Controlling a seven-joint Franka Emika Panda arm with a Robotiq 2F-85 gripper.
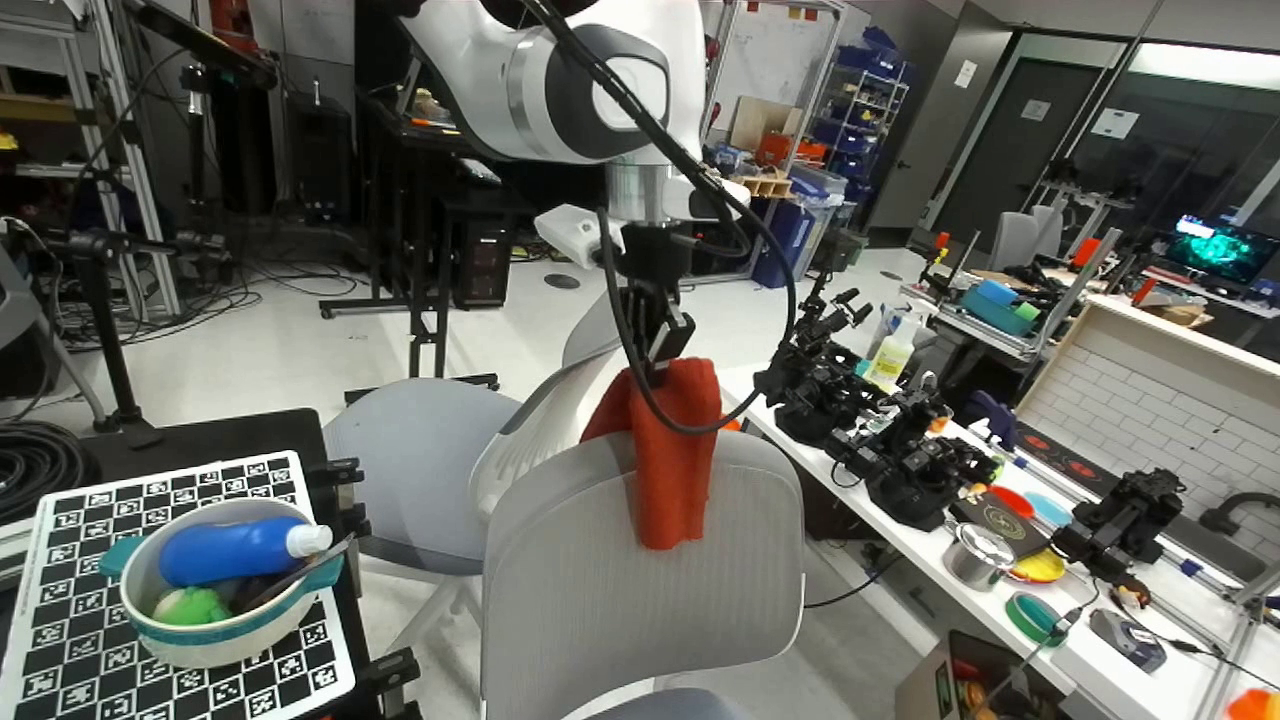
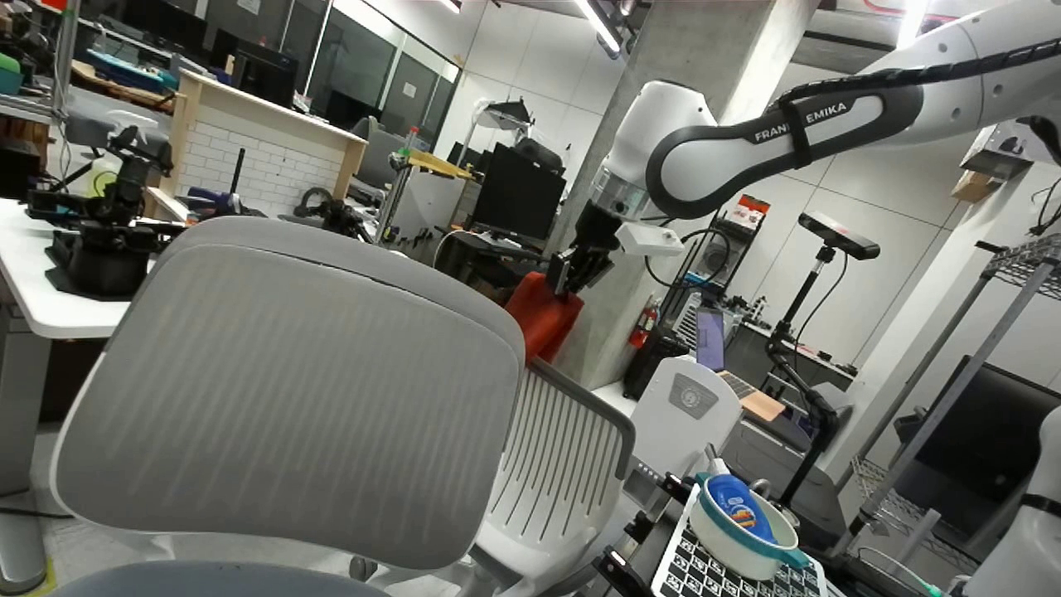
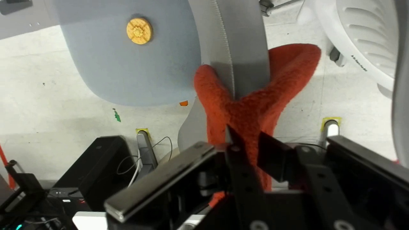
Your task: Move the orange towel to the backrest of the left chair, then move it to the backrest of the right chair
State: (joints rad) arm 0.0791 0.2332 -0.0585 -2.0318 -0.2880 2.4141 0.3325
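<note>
A: Where's the towel [image 1: 672,470]?

B: Over the backrest [image 1: 570,570] of the right chair [image 1: 640,620], one flap hanging down in front, another behind. In an exterior view its top stands in a peak above the edge.

A: And the pincer [image 3: 248,143]?

B: Clenched on that peak; the wrist view shows cloth caught in its grip.

A: So which leg is this?

B: The second, I'd judge: laying it on the right chair. The left chair [image 1: 440,470] stands farther back, presumably done with, though one instant can't prove it.

A: What comes next?

B: If so, a small lowering until the fold sits on the edge, both flaps long enough to balance. Then let go and rise straight up. A sideways pull, or fabric clinging, could drag it off.
</note>
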